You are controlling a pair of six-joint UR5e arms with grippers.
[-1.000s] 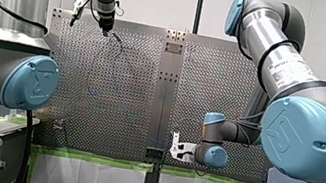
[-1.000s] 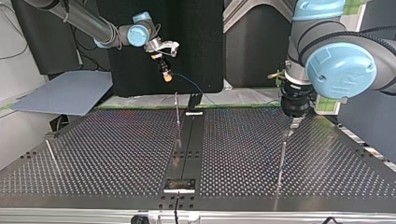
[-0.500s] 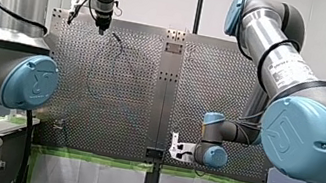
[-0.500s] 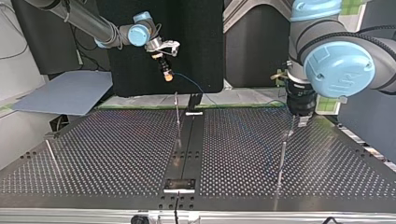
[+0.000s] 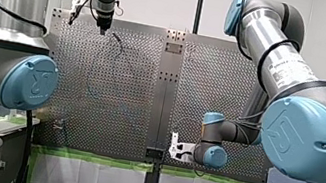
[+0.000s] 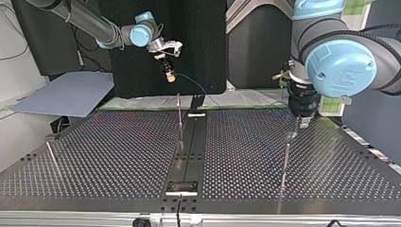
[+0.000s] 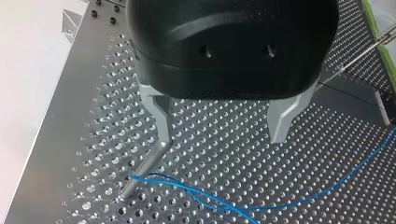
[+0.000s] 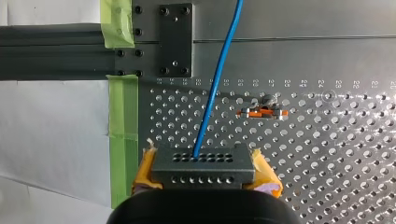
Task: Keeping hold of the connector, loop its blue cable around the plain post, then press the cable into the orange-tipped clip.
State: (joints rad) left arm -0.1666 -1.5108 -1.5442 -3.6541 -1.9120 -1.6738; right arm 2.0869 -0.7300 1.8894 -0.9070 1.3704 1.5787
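Note:
In the right wrist view my right gripper (image 8: 203, 164) is shut with yellow pads on a dark grey connector (image 8: 203, 171). Its blue cable (image 8: 217, 84) runs ahead over the plate, passing beside the orange-tipped clip (image 8: 261, 112). The top view shows this gripper (image 6: 169, 75) raised above the table's far edge. My left gripper (image 7: 222, 138) hangs open over the perforated plate, metal fingers wide apart and empty. The plain post (image 7: 144, 167) stands right beside one finger, and the cable (image 7: 187, 192) loops around the post's base. At the top view's right this gripper (image 6: 301, 123) hovers over that post (image 6: 285, 158).
A thin rod (image 6: 179, 115) stands near the dark centre rail (image 6: 191, 142), and another short post (image 6: 52, 157) at the top view's left. Green tape (image 8: 123, 140) and white sheeting border the plate's edge. A black bracket (image 6: 196, 102) sits at the rail's far end.
My left gripper has drifted a little away from the post's base, toward the front view's upper left, still open. My right gripper and the connector have stayed put.

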